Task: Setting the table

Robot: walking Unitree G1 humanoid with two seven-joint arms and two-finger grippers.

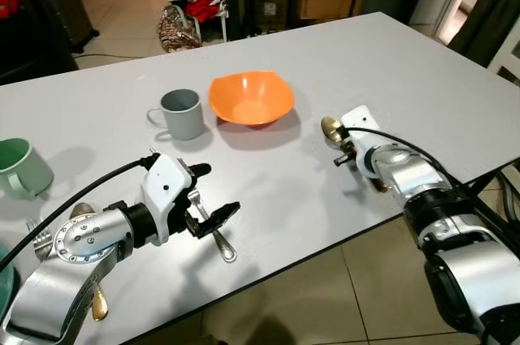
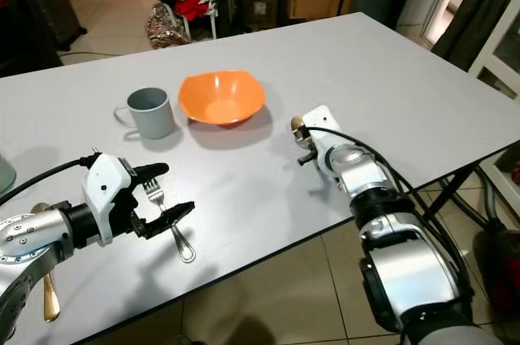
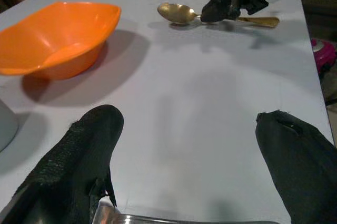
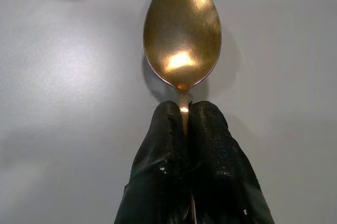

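Down at the near left edge of the white table [image 1: 422, 77] there's a gold spoon [image 1: 98, 304] lying partly under the left arm. Just past it, the left gripper [image 1: 213, 197] hovers with its fingers spread wide apart, holding nothing, and a silver fork [image 1: 210, 227] lies on the table right between and under them.

Over on the right, the right gripper [image 1: 344, 153] has its fingers pinched tight on the neck of a second gold spoon [image 4: 182, 31], right where the bowl meets the handle. That spoon's bowl faces up and is low down by the table surface, though I can't tell if it's fully resting or slightly lifted.

Farther back in the middle is an orange bowl [image 1: 252, 97], with a grey mug [image 1: 180, 113] just to its left, not touching. A green mug [image 1: 20, 168] stands at the far left edge.
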